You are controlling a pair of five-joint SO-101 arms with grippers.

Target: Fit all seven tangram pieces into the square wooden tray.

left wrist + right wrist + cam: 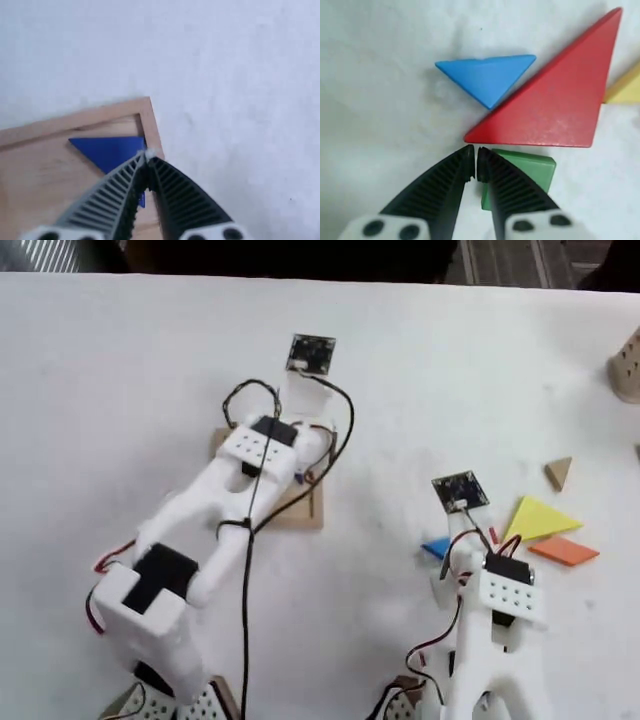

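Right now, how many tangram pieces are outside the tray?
6: light-blue triangle, red triangle and green square by the right arm; yellow triangle, orange parallelogram and tan triangle farther right.

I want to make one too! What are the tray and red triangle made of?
The tray looks like bare pale wood, with grain showing on its rim. The red triangle is probably painted wood, smooth with a slight sheen; it could be plastic.

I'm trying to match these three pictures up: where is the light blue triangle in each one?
High view: light blue triangle, peeking out beside the right arm.
Right wrist view: just past the shut right claw, beside the red triangle.
Left wrist view: faces the wooden tray instead.
Shared landmark: the yellow triangle, in the high and right wrist views.
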